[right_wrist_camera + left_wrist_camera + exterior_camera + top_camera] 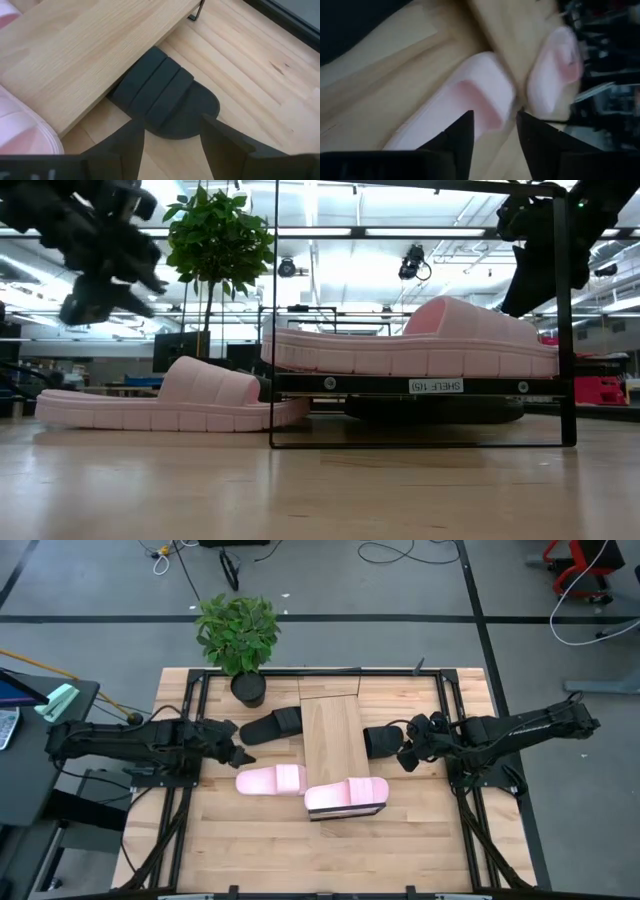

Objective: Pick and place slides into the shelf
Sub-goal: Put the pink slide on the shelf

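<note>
The shelf (330, 730) is a long narrow wooden rack standing mid-table. One pink slide (346, 796) lies on its near end, also visible in the low view (420, 345). The second pink slide (272, 780) rests sole-down on the table left of the shelf. One black slide (270, 726) pokes out from under the shelf's left side, and the other black slide (382, 740) pokes out on the right. My left gripper (243, 753) hovers open above and just left of the table's pink slide (470, 100). My right gripper (405, 758) hovers open over the right black slide (165, 97).
A potted plant (240, 640) stands at the far edge, left of the shelf's far end. Black frame rails (455, 740) run along both sides of the wooden table. Bare tabletop (300, 850) lies toward the near edge.
</note>
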Motion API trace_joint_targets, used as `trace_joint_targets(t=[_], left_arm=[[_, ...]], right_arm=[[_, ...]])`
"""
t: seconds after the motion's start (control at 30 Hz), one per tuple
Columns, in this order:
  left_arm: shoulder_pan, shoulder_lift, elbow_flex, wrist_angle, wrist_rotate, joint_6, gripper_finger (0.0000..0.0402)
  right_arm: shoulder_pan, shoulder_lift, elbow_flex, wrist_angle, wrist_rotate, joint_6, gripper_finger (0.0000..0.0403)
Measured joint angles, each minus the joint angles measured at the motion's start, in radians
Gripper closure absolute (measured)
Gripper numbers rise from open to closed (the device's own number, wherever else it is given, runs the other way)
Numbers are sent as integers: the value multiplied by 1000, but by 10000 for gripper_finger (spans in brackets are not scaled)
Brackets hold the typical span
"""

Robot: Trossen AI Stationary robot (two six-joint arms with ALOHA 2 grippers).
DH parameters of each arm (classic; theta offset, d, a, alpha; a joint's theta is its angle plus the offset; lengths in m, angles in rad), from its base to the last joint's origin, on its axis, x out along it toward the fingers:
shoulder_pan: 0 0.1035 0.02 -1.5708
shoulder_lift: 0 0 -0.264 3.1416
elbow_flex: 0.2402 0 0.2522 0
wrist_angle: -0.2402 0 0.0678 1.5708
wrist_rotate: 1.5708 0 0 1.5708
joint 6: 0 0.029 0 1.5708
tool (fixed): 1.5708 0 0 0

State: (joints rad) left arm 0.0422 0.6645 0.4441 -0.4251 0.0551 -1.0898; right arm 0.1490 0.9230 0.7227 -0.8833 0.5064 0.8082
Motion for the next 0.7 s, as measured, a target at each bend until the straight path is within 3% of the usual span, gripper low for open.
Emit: trace_joint_targets(t=[0.23,0.33,0.53,0.7], left_arm=[[0,171,0,40,-20,-157,205],[0,269,0,131,-6,-230,194],[0,446,0,415,101,-243,197],[-16,577,0,476,188,-259,206]], right_arm=[[0,0,0,0,0,1,211],[0,0,0,0,0,1,211],[0,0,0,0,7,1,211],[0,0,0,0,9,1,211]])
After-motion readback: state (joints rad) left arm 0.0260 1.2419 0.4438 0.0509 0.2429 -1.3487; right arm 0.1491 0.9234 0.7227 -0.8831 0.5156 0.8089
